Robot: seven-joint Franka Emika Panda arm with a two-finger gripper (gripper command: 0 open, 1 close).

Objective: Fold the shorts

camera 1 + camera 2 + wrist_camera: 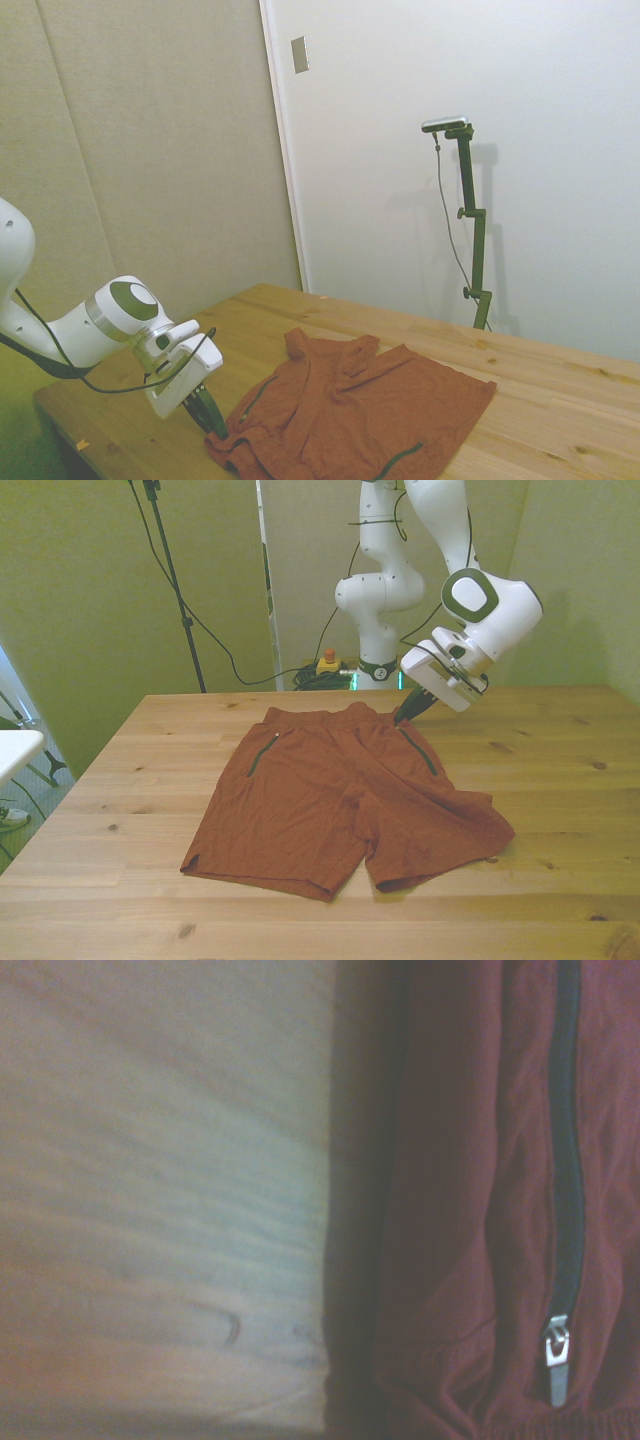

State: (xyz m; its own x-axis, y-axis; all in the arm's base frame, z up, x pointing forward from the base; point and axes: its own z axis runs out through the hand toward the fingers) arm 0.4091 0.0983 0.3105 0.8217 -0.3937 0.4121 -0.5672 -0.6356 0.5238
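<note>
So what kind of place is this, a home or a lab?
Probably a robotics lab: a white arm behind a wooden table, cables trailing along the bare walls, and only the shorts laid out.

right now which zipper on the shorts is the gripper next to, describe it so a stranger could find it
On the wooden table, the rust-red shorts lie spread flat, waistband toward the robot. Two dark pocket zippers run down from the waistband. The one meant is the zipper on the front view's right, just below the gripper at the waistband corner; the other zipper has nothing near it.

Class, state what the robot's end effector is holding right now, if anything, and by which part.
It appears to pinch the shorts at the waistband corner, though the end effector grip itself cannot be confirmed.
</note>
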